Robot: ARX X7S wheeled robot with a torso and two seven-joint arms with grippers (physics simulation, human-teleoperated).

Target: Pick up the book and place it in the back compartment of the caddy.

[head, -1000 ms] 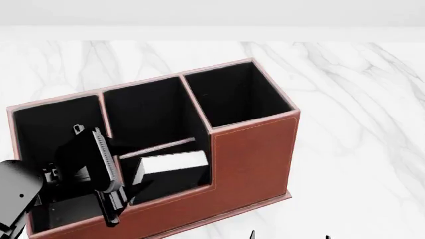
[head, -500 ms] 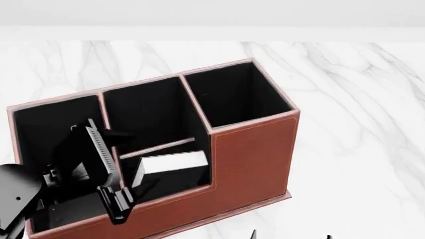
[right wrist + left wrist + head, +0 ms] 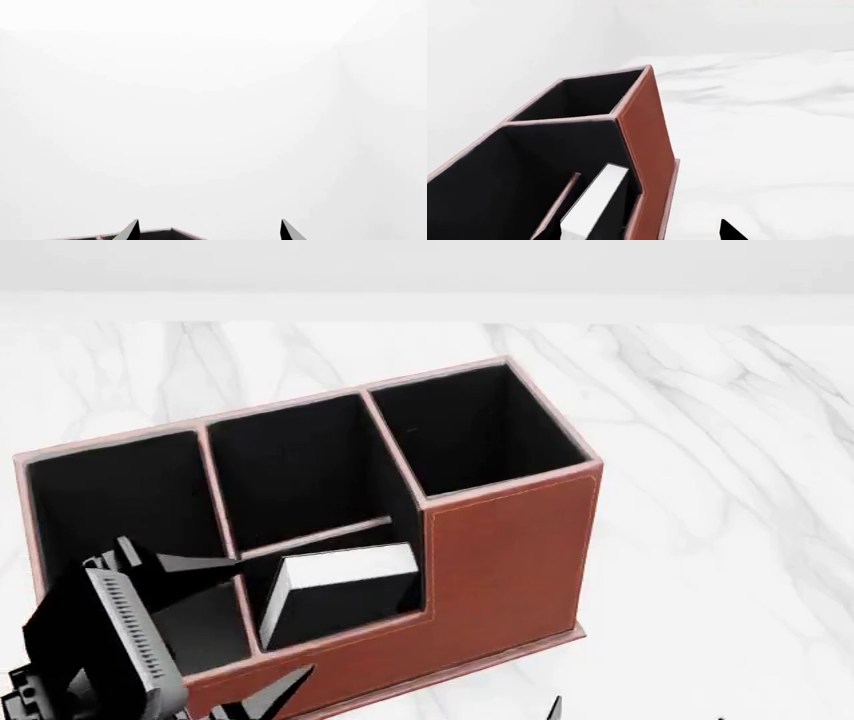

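Black book [image 3: 336,578], white page edges up, in caddy [image 3: 514,560]; both grippers' jaws spread, empty.

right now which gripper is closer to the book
Left. The left gripper is open at the caddy's front-left corner, beside the book in the low front compartment. The right gripper shows only fingertips, farther right.

No text, label, brand, number or sign can be read anywhere: the caddy [image 3: 507,550] shows only plain reddish-brown panels with pale stitching, the book [image 3: 340,568] shows blank white page edges, and the marbled table [image 3: 721,440] carries no markings.
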